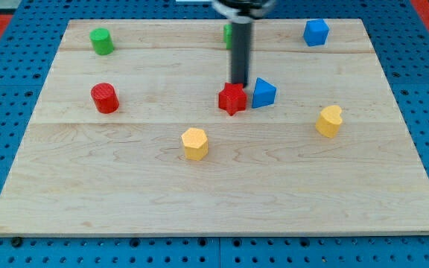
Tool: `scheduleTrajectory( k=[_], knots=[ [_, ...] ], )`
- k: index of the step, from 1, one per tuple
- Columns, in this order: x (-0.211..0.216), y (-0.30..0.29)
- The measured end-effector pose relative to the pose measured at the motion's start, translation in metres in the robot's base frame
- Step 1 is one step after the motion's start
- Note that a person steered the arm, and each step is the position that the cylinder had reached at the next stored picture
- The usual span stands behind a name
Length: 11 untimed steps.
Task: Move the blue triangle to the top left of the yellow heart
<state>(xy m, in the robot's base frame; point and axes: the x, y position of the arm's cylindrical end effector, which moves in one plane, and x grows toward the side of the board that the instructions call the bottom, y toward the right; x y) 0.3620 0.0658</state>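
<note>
The blue triangle [264,93] lies near the middle of the wooden board [125,193], touching or almost touching the right side of a red star-like block [232,98]. The yellow heart [329,120] lies to the right of and below the triangle. My tip [238,84] stands just above the red block and just left of the blue triangle's upper left edge. The rod rises straight up from there to the view's top.
A yellow pentagon-like block [195,143] lies lower left of centre. A red cylinder [105,97] is at the left and a green cylinder [101,41] at the top left. A blue cube [316,32] is at the top right. A green block [228,35] is partly hidden behind the rod.
</note>
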Motion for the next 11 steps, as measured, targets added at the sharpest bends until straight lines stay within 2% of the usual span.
scheduleTrajectory(
  k=[3, 4, 5, 6, 7, 8, 9, 11],
  knots=[
    [0.060, 0.017],
    [0.085, -0.009],
    [0.116, 0.013],
    [0.095, 0.030],
    [0.087, -0.008],
    [0.076, 0.014],
    [0.074, 0.061],
    [0.069, 0.073]
  ],
)
